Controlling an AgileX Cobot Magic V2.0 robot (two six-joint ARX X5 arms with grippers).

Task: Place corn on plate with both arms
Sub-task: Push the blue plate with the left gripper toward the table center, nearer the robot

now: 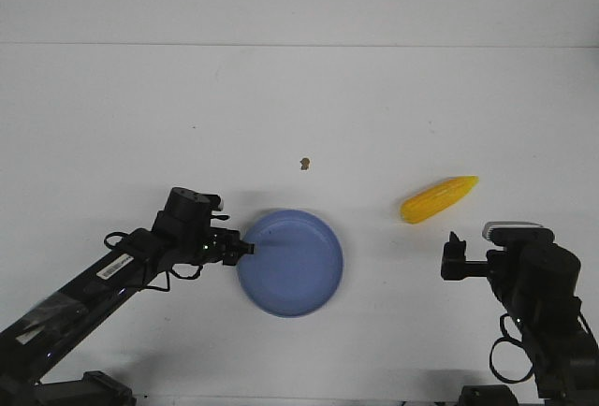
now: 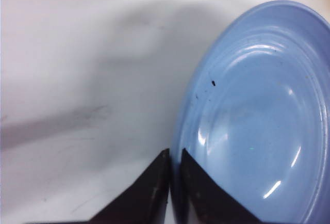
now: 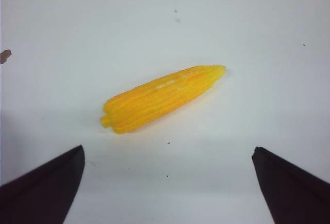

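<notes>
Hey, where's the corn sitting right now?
In the front view the corn lies on the white table right of the plate, apart from it, just ahead of the open right gripper.

The corn [image 1: 438, 199] lies on the table [image 1: 112, 107] right of the plate [image 1: 290, 262], well apart from it.
</notes>
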